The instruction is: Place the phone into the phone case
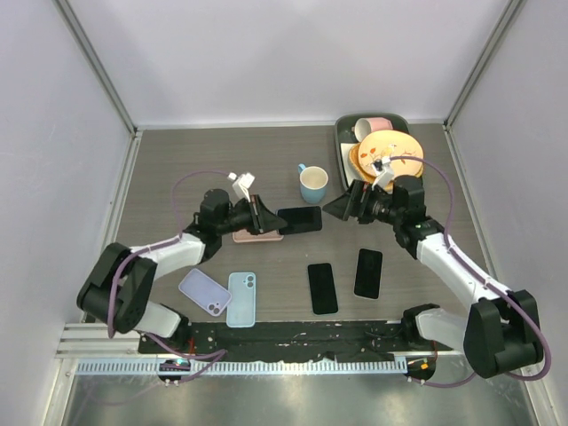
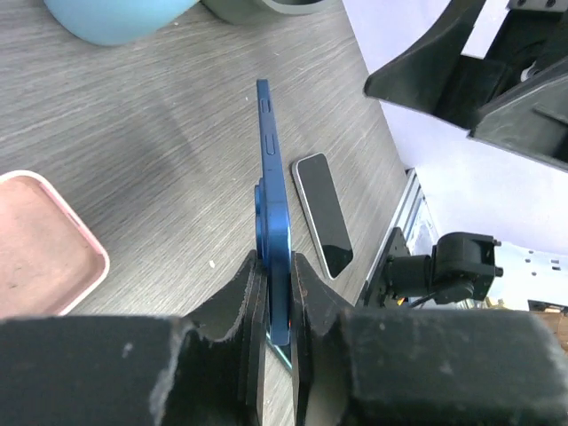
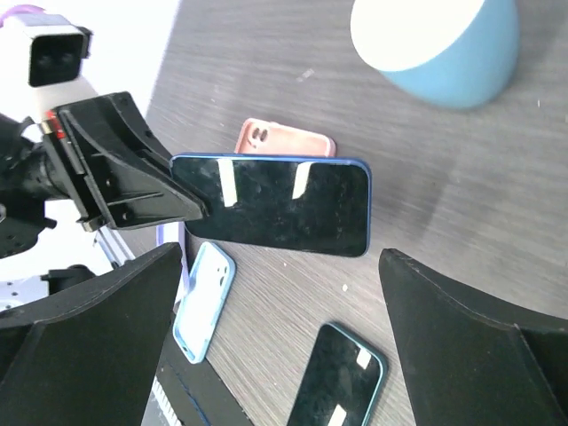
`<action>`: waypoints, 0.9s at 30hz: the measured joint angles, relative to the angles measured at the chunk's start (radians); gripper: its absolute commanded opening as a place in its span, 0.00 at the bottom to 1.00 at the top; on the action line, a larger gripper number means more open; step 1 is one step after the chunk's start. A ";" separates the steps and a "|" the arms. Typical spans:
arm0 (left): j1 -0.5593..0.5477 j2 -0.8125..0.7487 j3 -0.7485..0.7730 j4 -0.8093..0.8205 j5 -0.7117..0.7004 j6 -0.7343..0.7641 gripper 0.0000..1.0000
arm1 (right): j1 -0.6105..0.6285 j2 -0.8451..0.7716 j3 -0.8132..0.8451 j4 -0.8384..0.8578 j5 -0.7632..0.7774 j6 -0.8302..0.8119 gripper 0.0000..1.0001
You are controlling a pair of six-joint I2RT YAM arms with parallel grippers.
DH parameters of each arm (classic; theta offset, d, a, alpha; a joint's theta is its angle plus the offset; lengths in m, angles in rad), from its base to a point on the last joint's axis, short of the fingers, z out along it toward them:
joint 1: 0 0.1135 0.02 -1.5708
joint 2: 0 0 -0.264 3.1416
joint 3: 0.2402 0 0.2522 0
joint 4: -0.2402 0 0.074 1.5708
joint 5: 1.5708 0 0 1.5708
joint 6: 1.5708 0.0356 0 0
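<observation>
- The grey wood-grain table (image 1: 177, 169) carries everything, with the two arms reaching in from its near edge.
- A dark tray (image 1: 340, 146) in the far right corner holds orange plates (image 1: 390, 151).
- The left gripper (image 1: 266, 216) is clenched on one short end of the phone (image 1: 302, 218), its fingers pressed against the front and back faces.
- The right gripper (image 1: 342, 206) is spread wide, facing the phone's free end without touching it.
- A blue mug (image 1: 312, 183) stands just behind the phone.
- The phone, blue-edged with a dark screen turned upward, is held off the table between the two grippers, its free end pointing toward the right one.
- The pink case (image 1: 257, 236) lies open side up on the table, just beside and below the left gripper.
- A light blue case (image 1: 241, 299) and a lavender case (image 1: 205, 291) lie side by side nearer the arm bases.
- Two black phones (image 1: 322, 287) lie flat right of those cases.
</observation>
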 measured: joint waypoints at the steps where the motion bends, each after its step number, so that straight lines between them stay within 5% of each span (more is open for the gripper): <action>1: 0.021 -0.018 0.011 -0.042 0.017 0.021 0.00 | -0.013 -0.011 0.008 0.010 -0.019 0.001 0.98; 11: 0.114 -0.269 0.062 -0.267 0.225 0.101 0.00 | -0.054 -0.062 0.010 0.237 -0.249 0.115 0.95; 27: 0.125 -0.330 0.060 -0.081 0.336 -0.048 0.00 | 0.042 -0.042 -0.068 0.322 -0.350 0.196 0.71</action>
